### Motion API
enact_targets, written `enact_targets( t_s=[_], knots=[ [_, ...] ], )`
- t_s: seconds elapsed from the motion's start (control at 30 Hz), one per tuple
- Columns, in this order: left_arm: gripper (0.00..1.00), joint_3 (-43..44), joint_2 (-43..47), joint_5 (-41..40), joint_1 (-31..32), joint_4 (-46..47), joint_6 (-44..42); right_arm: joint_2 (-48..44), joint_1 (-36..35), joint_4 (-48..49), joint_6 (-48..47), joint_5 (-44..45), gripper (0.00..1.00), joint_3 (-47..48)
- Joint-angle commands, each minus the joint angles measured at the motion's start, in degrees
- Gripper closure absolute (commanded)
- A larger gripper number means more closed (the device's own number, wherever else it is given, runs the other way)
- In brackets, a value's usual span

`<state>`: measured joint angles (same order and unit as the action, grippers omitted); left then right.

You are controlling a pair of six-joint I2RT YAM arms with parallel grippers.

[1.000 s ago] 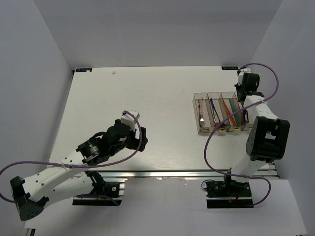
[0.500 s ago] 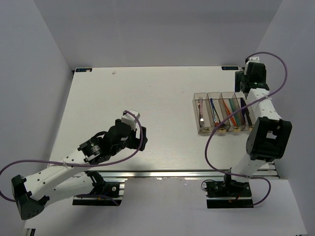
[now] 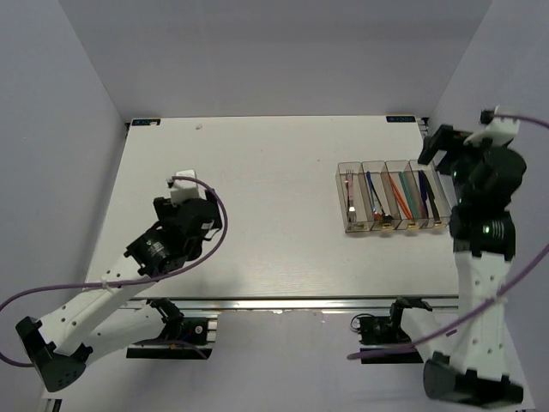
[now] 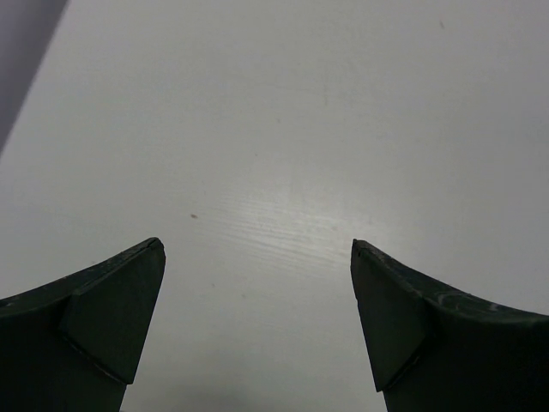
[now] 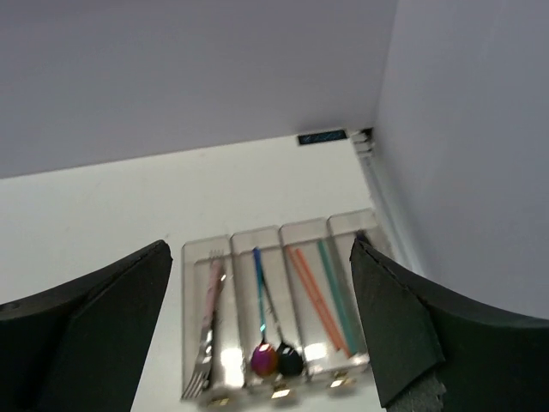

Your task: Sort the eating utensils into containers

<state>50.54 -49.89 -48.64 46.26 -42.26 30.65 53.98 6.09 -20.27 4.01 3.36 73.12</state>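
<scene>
The right gripper (image 5: 259, 247) is hovering high near the containers (image 5: 279, 230), released; the left gripper (image 4: 257, 249) is gaping over the table (image 4: 257, 103). The rightmost bin (image 5: 347, 225) is sitting half hidden.

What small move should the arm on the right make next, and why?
Probably draw the right tool back toward its base to rest. It hangs open and empty above the containers, where forks, spoons and chopsticks already lie, and no utensil shows on the table. The left tool is open and empty too.
</scene>
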Motion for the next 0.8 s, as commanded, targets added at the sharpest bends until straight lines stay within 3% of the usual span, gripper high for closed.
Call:
enact_targets(
  t_s=[0.0,0.17,0.33,0.43,0.6,0.77],
  knots=[
    [0.02,6.8,-0.5,-11.5,-1.6,-2.5,2.2,-6.1,0.0,-4.1,5.4,-9.8,0.11,-10.7],
    [0.02,10.7,-4.0,-13.5,-7.1,2.0,-3.3,-16.9,-0.1,-8.5,4.5,-10.9,0.11,-22.2],
    [0.02,12.7,-3.6,-13.0,-10.6,-0.3,-0.9,-21.9,-0.9,-15.4,4.4,-12.1,0.11,-23.2],
    [0.02,10.6,0.7,-15.3,-10.7,-0.8,1.5,-23.8,-1.5,-16.0,4.3,-15.9,0.11,-22.0],
    [0.02,2.2,10.9,-14.2,-10.7,3.6,0.9,-23.8,-6.0,-15.9,3.8,-10.1,0.11,-21.8],
    [0.02,-2.1,13.1,-14.2,-10.7,3.9,1.1,-24.2,-8.9,-15.3,2.9,-8.0,0.11,-22.8]
  ],
)
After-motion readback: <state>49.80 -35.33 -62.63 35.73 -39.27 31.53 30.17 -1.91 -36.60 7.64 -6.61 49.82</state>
